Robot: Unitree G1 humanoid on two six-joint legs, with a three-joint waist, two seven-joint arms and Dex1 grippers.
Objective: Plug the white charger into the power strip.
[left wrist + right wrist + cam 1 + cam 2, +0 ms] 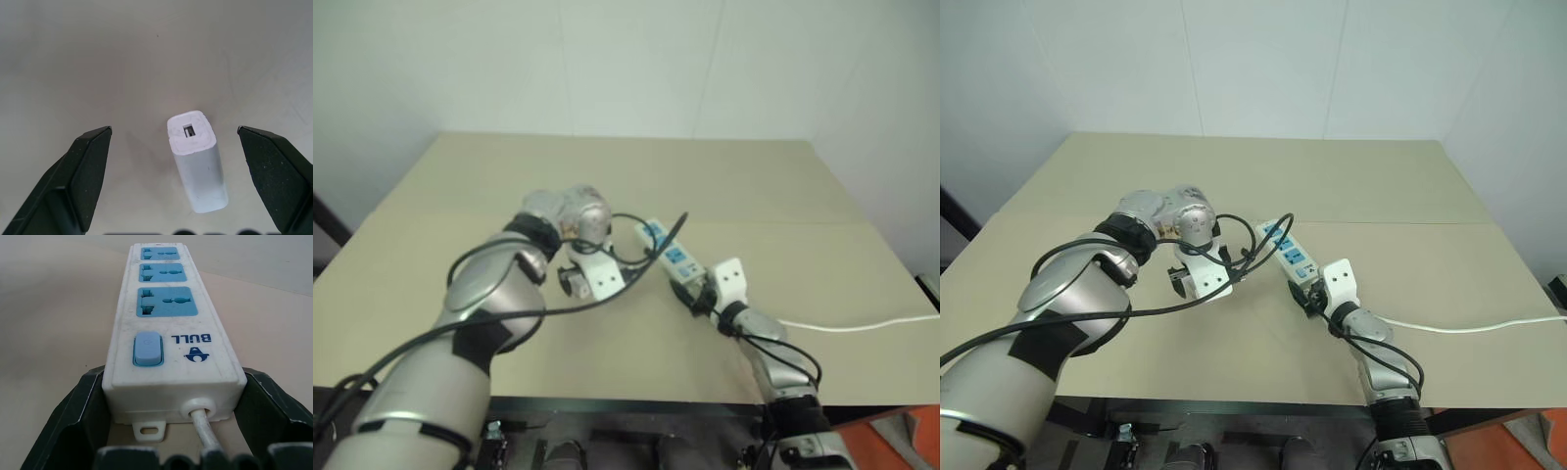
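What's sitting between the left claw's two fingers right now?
The white charger lies on the bare table between the open left claw's fingers, touching neither, nearer one finger than the other. The left wrist view shows it.

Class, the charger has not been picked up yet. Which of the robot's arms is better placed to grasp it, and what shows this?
The left. Its open left pincer hangs over the white charger, which lies between the fingers on the table. The right pincer is occupied, closed on the power strip at its cord end.
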